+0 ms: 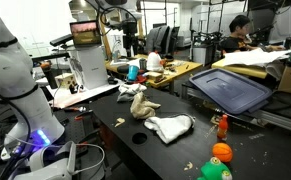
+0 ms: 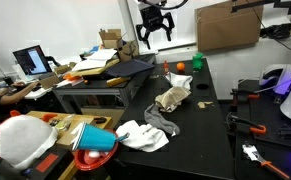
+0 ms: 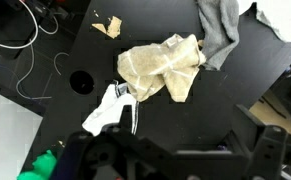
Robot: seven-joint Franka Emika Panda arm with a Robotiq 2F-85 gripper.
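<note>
Crumpled tan cloth (image 3: 163, 68) on the black table (image 3: 255, 70), hand (image 2: 156, 40) high above it, fingers spread wide, empty.

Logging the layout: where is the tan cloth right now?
In an exterior view the tan cloth lies crumpled midway along the black table, near the white cloth, with the open gripper high above.

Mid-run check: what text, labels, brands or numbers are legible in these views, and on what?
None reads clearly in any view.
Laptop screen: lit, content too small to read.
Monitor: shows a picture, too blurred for words.
Cardboard box: no legible print.
Tan cloth: striped, no print visible.
</note>
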